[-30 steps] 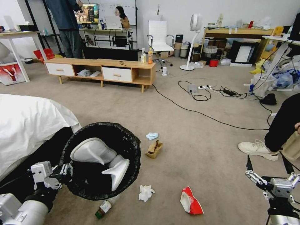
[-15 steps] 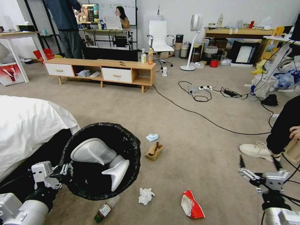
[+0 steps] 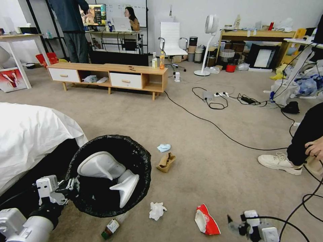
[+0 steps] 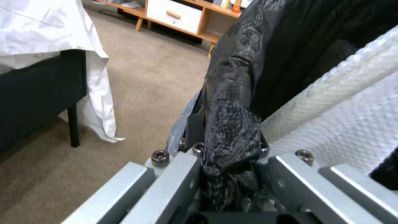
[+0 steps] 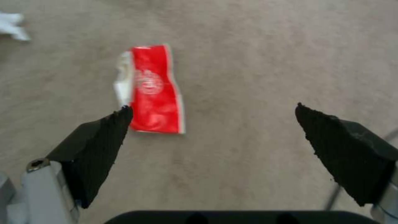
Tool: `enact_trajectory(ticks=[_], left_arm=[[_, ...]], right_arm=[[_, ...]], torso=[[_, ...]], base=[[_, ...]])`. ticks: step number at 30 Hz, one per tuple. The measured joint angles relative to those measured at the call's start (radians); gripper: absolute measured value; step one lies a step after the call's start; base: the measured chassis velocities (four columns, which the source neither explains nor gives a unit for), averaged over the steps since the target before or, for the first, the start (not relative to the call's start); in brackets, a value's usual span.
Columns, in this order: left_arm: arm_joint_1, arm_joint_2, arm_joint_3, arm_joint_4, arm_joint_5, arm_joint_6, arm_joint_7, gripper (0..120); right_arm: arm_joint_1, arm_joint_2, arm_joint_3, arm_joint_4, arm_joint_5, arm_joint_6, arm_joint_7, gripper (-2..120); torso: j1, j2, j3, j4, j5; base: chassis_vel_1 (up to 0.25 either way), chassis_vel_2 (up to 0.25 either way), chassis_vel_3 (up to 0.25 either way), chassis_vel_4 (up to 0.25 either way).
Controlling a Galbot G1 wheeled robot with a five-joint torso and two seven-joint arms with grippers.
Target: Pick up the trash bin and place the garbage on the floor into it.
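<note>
The trash bin [image 3: 101, 206], lined with a crinkled black bag [image 4: 232, 93] and showing two white lid flaps [image 3: 101, 165], hangs at the lower left. My left gripper [image 3: 69, 186] is shut on its bag-covered rim, which is pinched between the metal fingers [image 4: 174, 177]. On the floor [image 3: 208, 161] lies the garbage: a red-and-white carton [image 3: 206, 220], a white tissue [image 3: 156, 210], a small bottle [image 3: 112, 227], a brown paper bag [image 3: 166, 162] and a light-blue mask [image 3: 164, 147]. My right gripper [image 3: 235, 226] points down, open [image 5: 212, 108], above the carpet just beside the carton [image 5: 153, 90].
A bed with a white sheet [image 3: 30, 134] stands at the left, close to the bin. A low wooden cabinet [image 3: 111, 75] is farther ahead. Black cables [image 3: 218, 126] cross the carpet. A person's shoe [image 3: 279, 162] rests at the right.
My right arm has dropped and swung left, from the right edge to just right of the carton, with its gripper turned toward the floor. The left gripper still holds the bin.
</note>
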Motion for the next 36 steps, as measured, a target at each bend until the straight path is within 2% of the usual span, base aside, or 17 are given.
enact_trajectory(ticks=[6,15,16,17,22,30,33,36], left_arm=[[0.001,-0.005,0.004,0.006,0.008,-0.006,0.002,2],[0.005,-0.007,0.008,0.008,0.018,-0.008,0.005,2],[0.006,-0.007,0.008,0.008,0.018,-0.008,0.005,2],[0.010,-0.008,0.008,0.008,0.022,-0.012,0.006,2],[0.013,-0.011,0.007,0.010,0.029,-0.015,0.007,2],[0.012,-0.022,0.013,0.016,0.044,-0.019,0.010,2],[0.012,-0.023,0.013,0.016,0.045,-0.020,0.010,2],[0.013,-0.030,0.018,0.023,0.054,-0.023,0.011,2]], right_arm=[[0.035,0.013,-0.010,-0.020,-0.048,-0.019,-0.055,100],[0.105,0.012,-0.033,-0.057,-0.020,-0.009,-0.082,100],[0.112,0.010,-0.033,-0.063,-0.019,-0.002,-0.099,100],[0.143,0.001,-0.033,-0.098,-0.024,0.050,-0.152,100],[0.191,0.001,-0.049,-0.162,-0.024,0.085,-0.174,100],[0.264,0.018,-0.092,-0.304,-0.024,0.122,-0.162,100],[0.267,0.019,-0.093,-0.312,-0.024,0.126,-0.161,100],[0.295,0.026,-0.104,-0.405,-0.026,0.169,-0.159,100]], torso=[[0.000,0.000,0.000,0.0000,0.0000],[0.000,0.000,0.000,0.0001,0.0001],[0.000,0.000,0.000,0.0001,0.0000],[0.000,0.000,0.000,0.0001,0.0001],[0.000,0.000,0.000,0.0001,0.0000],[0.000,0.000,0.000,0.0001,0.0002],[0.000,0.000,0.000,0.0001,0.0002],[0.000,0.000,0.000,0.0001,0.0001]], base=[[0.000,0.000,0.000,0.000],[0.000,0.000,0.000,0.000],[0.000,0.000,0.000,0.000],[0.000,0.000,0.000,0.000],[0.000,0.000,0.000,0.000],[0.000,0.000,0.000,0.000],[0.000,0.000,0.000,0.000],[0.000,0.000,0.000,0.000]])
